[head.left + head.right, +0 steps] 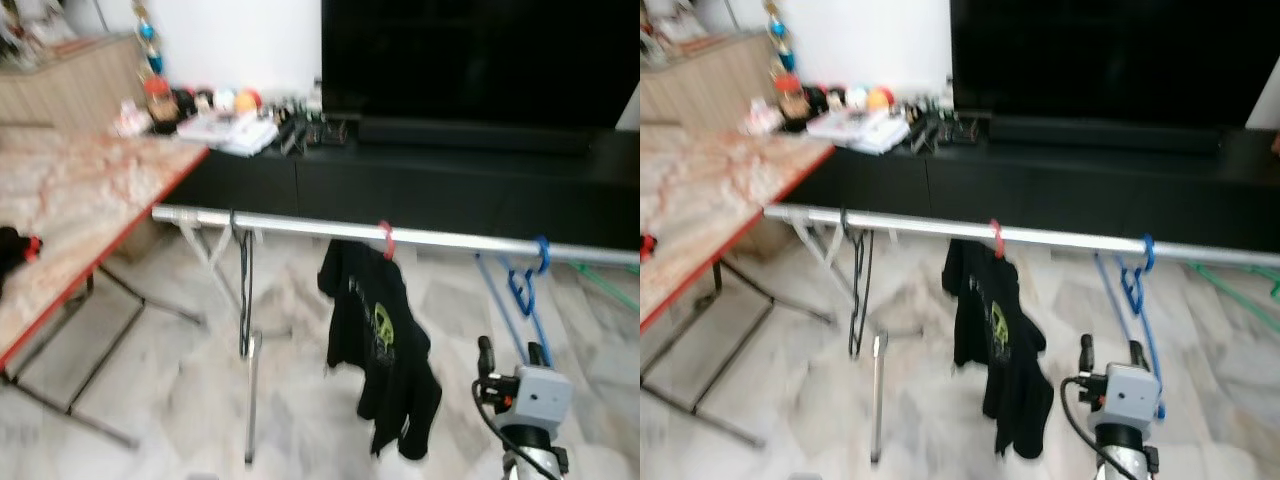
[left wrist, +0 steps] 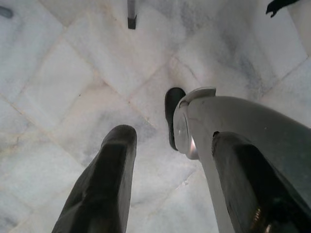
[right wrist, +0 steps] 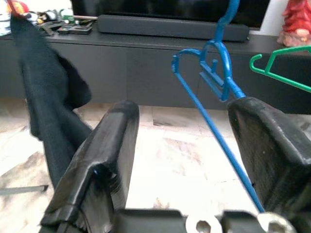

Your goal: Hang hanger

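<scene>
A silver clothes rail crosses the room. On it hang a black hanger, a red hanger carrying a black T-shirt, a blue hanger and, at the far right, a green hanger. My right gripper is raised just below and in front of the blue hanger, open. In the right wrist view the blue hanger hangs between and beyond the spread fingers, untouched. My left gripper hangs open over the marble floor.
A marble-topped folding table with a red edge stands at the left. Behind the rail runs a long black TV cabinet with small items on its left end. The rail's folding legs stand on the floor.
</scene>
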